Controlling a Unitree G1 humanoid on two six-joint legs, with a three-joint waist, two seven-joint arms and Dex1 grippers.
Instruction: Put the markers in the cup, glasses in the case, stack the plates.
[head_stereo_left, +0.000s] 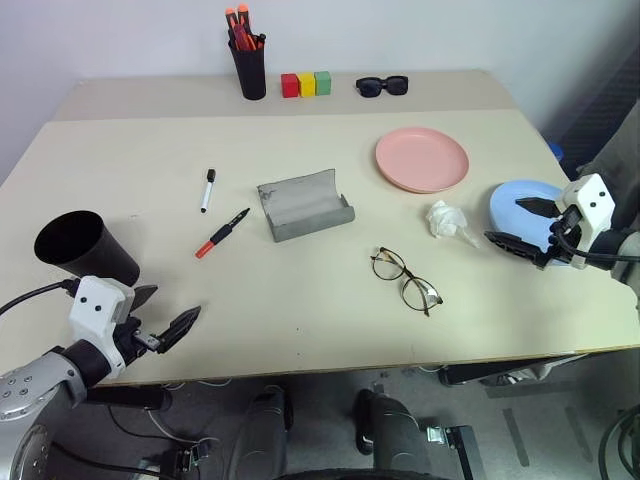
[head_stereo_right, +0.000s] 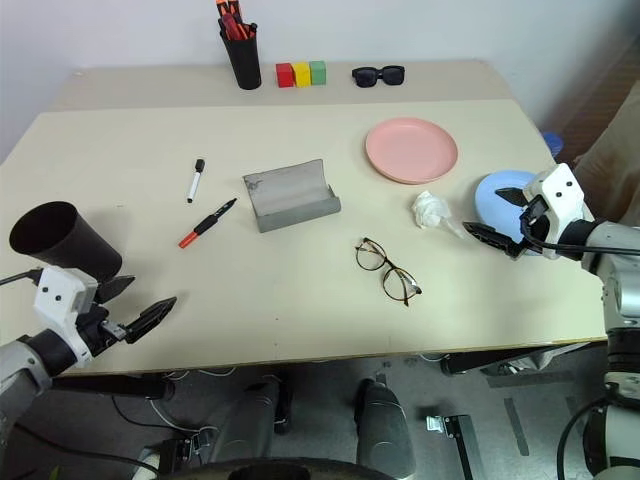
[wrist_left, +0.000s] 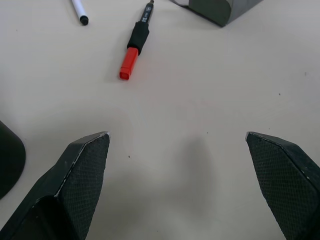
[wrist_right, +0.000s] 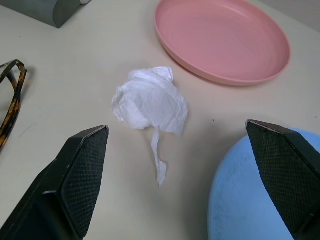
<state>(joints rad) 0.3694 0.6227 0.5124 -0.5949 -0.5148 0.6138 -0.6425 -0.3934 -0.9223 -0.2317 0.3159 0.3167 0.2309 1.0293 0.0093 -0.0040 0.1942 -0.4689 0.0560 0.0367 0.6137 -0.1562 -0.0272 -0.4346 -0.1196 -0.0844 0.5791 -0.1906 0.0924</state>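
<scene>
Left gripper (head_stereo_left: 160, 318): jaws spread wide, nothing between them; hovers at the near left table edge, just beside the cup.
Right gripper (head_stereo_left: 518, 222): jaws wide apart, nothing held; one finger over the blue plate, the other over bare table near the tissue.
Cup (head_stereo_left: 84, 247): black, standing upright, near left corner.
Markers: white pen (head_stereo_left: 208, 189) and red-ended pen (head_stereo_left: 222, 233) lie flat on the table, left of the case, apart from each other.
Case (head_stereo_left: 304, 205): grey, lid open, table centre.
Glasses (head_stereo_left: 405, 279): flat on the table, in front of the case, to the right.
Pink plate (head_stereo_left: 422, 158): right side, further back.
Blue plate (head_stereo_left: 515, 204): right edge, separate from the pink one.
Tissue (wrist_right: 149, 104): crumpled, between glasses and blue plate.
Back row: pen holder (head_stereo_left: 248, 67), coloured blocks (head_stereo_left: 305, 84), sunglasses (head_stereo_left: 382, 86).
</scene>
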